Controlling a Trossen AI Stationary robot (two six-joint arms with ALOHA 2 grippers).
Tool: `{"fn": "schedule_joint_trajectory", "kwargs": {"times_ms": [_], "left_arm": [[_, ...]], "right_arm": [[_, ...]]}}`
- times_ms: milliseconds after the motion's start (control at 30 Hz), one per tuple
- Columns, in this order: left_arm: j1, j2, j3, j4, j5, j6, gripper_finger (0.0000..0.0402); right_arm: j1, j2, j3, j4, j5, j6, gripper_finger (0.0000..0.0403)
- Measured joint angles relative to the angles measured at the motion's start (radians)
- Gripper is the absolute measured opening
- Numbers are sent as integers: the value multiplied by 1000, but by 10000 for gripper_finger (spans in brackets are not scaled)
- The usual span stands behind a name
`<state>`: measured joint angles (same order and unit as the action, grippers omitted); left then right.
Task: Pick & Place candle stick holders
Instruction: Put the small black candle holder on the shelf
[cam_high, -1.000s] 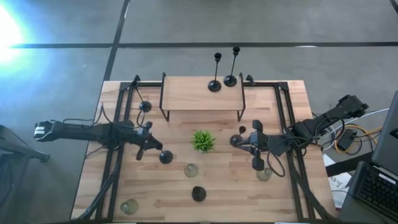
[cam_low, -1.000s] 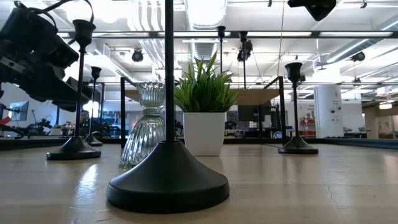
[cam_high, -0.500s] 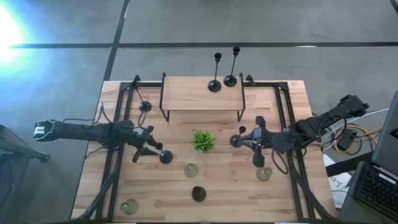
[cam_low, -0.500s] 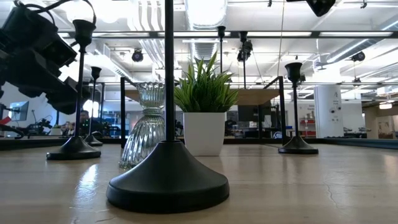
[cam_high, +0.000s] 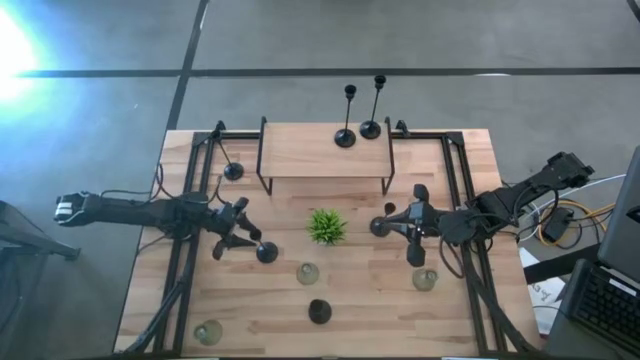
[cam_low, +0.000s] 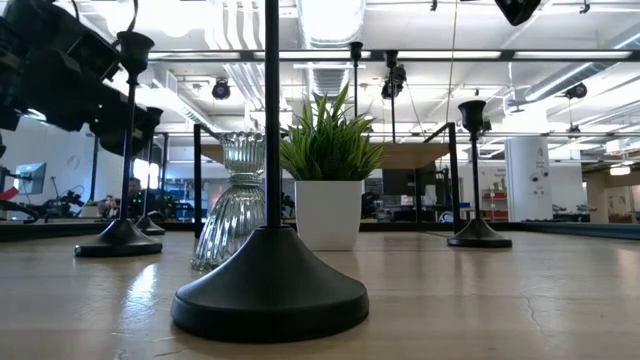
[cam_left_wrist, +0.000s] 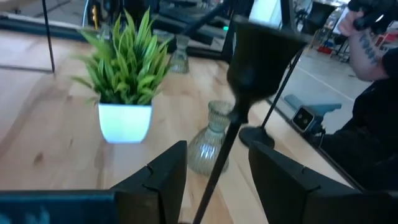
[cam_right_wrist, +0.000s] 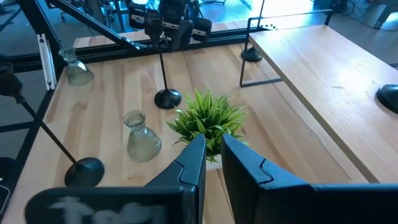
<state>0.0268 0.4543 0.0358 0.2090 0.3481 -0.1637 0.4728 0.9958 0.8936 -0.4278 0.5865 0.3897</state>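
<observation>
My left gripper (cam_high: 243, 232) stands open around the stem of a slim black candle stick holder (cam_high: 267, 252) left of the plant. In the left wrist view the stem and cup (cam_left_wrist: 261, 59) rise between my spread fingers (cam_left_wrist: 163, 177) without touching them. My right gripper (cam_high: 400, 224) is shut on nothing, raised beside another black holder (cam_high: 380, 226) right of the plant. Two black holders (cam_high: 345, 138) stand on the back shelf, side by side. Pale glass holders (cam_high: 308, 272) (cam_high: 424, 279) (cam_high: 208, 331) stand along the front.
A small green plant (cam_high: 326, 226) in a white pot sits mid-table. The wooden shelf (cam_high: 325, 160) on black legs spans the back. Black frame rails (cam_high: 190, 200) run down both sides. A person (cam_left_wrist: 373, 93) stands beyond the table edge.
My left gripper has opened off the black holder's stem, which stays standing, and has lifted a little. The right gripper has drifted slightly.
</observation>
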Motion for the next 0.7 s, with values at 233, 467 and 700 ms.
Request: {"fn": "schedule_joint_trajectory", "kwargs": {"times_ms": [233, 467, 700], "left_arm": [[-17, 17, 1, 25, -1, 0, 177], [-36, 76, 1, 103, -3, 6, 177], [-53, 146, 1, 143, -4, 6, 177]], "right_arm": [[0, 0, 0, 0, 0, 0, 43], [0, 0, 0, -1, 19, 0, 43], [0, 0, 0, 0, 20, 0, 43]]}}
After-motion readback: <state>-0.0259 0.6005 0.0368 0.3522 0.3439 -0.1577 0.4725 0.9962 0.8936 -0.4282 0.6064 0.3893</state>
